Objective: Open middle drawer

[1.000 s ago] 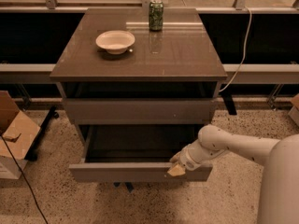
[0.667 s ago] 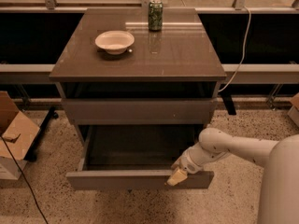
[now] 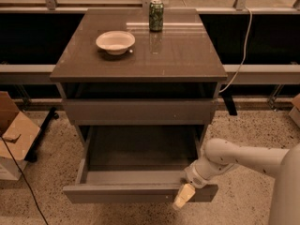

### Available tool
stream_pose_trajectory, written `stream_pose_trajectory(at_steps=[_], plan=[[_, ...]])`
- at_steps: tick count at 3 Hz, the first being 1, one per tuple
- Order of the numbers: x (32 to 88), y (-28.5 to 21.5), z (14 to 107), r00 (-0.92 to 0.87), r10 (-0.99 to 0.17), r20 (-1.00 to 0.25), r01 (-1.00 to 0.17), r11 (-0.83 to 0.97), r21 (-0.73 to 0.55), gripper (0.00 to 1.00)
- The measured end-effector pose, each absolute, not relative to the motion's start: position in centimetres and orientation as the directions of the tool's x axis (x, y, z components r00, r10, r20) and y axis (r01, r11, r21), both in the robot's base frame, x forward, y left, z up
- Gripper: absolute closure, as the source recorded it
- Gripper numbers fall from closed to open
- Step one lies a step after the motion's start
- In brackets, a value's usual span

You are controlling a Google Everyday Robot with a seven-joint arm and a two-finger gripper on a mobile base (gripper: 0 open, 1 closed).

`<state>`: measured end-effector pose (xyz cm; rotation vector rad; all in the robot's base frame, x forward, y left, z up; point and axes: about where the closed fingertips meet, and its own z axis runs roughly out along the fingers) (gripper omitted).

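The middle drawer [image 3: 122, 194] is pulled well out of the grey-brown cabinet [image 3: 140, 62]; its shallow grey inner box [image 3: 140, 150] is open to view and holds nothing I can see. My gripper [image 3: 185, 194] is at the right end of the drawer's front, open at its top edge, with one pale finger [image 3: 183, 198] lying over the outside face. My white arm [image 3: 243, 159] comes in from the lower right. The drawer front above [image 3: 140, 111] is closed. The lowest front is hidden under the open drawer.
A white bowl [image 3: 115, 41] and a green can [image 3: 156, 15] stand on the cabinet top. A cardboard box [image 3: 14, 134] sits on the speckled floor at the left. A cable [image 3: 241, 46] hangs at the cabinet's right. A window rail runs behind.
The middle drawer has slid further out toward me, with my gripper moving level along with its front. The camera view has not moved.
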<state>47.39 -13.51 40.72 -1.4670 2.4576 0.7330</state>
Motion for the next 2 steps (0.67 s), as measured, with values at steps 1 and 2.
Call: stream_pose_trajectory(at_steps=[1,2], plan=[[41.93,-14.22,40.39,-0.557,-0.762,-0.33,-0.813,0.418,0.406,0.0],[41.92,-14.31,40.4,-0.562,-0.761,-0.325,-0.808,0.42,0.413,0.0]])
